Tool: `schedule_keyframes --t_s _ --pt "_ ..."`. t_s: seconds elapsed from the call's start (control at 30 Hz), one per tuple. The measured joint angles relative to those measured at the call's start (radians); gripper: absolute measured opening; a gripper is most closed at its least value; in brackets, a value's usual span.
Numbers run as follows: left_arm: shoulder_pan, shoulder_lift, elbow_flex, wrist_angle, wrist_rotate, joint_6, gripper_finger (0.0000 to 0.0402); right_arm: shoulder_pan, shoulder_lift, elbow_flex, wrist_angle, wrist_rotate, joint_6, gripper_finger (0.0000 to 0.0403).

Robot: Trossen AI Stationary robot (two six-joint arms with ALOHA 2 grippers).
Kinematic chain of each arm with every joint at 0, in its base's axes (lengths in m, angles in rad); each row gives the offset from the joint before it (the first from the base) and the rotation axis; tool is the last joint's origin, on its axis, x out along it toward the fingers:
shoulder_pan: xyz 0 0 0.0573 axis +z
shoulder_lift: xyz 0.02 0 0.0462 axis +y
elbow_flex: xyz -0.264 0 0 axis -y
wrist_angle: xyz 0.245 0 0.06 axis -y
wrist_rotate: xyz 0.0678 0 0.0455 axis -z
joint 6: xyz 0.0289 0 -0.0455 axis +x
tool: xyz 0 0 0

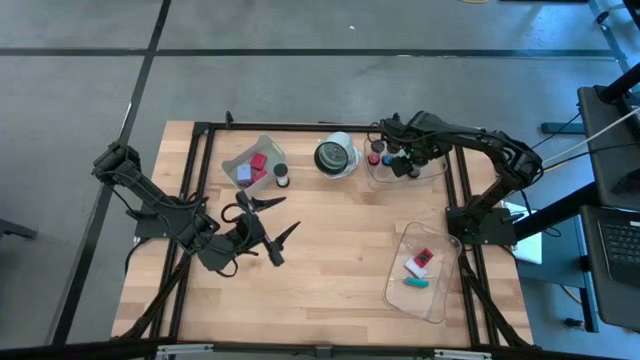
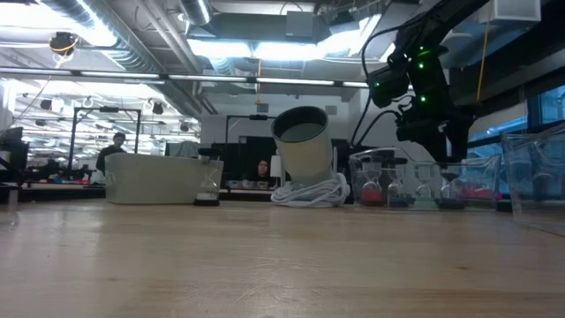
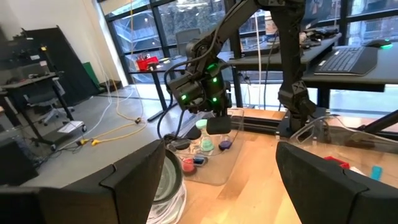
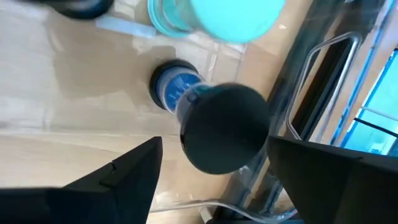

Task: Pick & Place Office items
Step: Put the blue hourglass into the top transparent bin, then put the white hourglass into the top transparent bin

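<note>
Several small dark-capped pieces with coloured tops stand in a clear tray at the table's far right. My right gripper points steeply down into that tray, open. One blue piece with a dark cap stands upright between its fingers, and a teal piece stands just beyond. I see no touch. My left gripper hovers open and level over the table's left middle, nothing between its fingers. Red, white and teal blocks lie in a near-right tray.
A white-and-black round object with a coiled white cord stands at the far middle. A grey tray at the far left holds red blocks, with a dark cap beside it. Bare wood lies in the middle and near the front.
</note>
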State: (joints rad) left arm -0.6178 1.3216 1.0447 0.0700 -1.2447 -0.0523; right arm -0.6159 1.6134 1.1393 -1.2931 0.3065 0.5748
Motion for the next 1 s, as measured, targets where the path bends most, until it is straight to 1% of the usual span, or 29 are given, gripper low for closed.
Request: schedule_keyframes --t_s 0.13,0.27,0.3,0.37,0.5,0.53,0.57,0.67,0.77,0.83,0.9,1.0 --pt "-0.002 0.000 0.000 0.000 -0.019 -0.010 0.0306 0.007 -0.022 0.037 -0.005 0.000 0.006 0.0291" --pt "-0.002 0.000 0.000 -0.017 0.000 -0.064 0.0306 0.035 -0.066 0.087 -0.018 -0.009 0.013 0.0283" --pt "-0.002 0.000 0.000 -0.044 0.028 -0.095 0.0306 0.047 -0.081 0.100 -0.021 -0.011 0.019 0.0282" --pt "0.002 0.000 0.000 -0.113 0.123 -0.194 0.0306 0.078 -0.114 0.119 -0.025 -0.011 0.026 0.0280" --pt "0.037 0.000 0.000 -0.282 0.382 -0.428 0.0306 0.161 -0.193 0.150 -0.020 -0.010 0.075 0.0279" --pt "0.045 0.001 0.000 -0.324 0.425 -0.470 0.0306 0.188 -0.211 0.152 -0.013 -0.007 0.094 0.0279" --pt "0.052 0.001 0.000 -0.361 0.446 -0.498 0.0306 0.214 -0.230 0.152 -0.009 -0.005 0.116 0.0279" --pt "0.071 0.001 0.000 -0.479 0.445 -0.495 0.0306 0.299 -0.279 0.153 -0.009 -0.003 0.203 0.0279" --pt "0.078 0.001 0.000 -0.611 0.399 -0.511 0.0306 0.382 -0.311 0.153 -0.009 -0.003 0.247 0.0279" --pt "0.088 0.011 0.000 -0.677 0.357 -0.575 0.0306 0.442 -0.326 0.153 -0.008 0.000 0.277 0.0279" --pt "0.104 0.014 -0.001 -0.731 0.338 -0.649 0.0306 0.493 -0.335 0.153 -0.008 0.000 0.303 0.0279" --pt "0.161 0.012 -0.001 -0.766 0.308 -0.814 0.0306 0.552 -0.336 0.153 -0.008 0.000 0.312 0.0279"
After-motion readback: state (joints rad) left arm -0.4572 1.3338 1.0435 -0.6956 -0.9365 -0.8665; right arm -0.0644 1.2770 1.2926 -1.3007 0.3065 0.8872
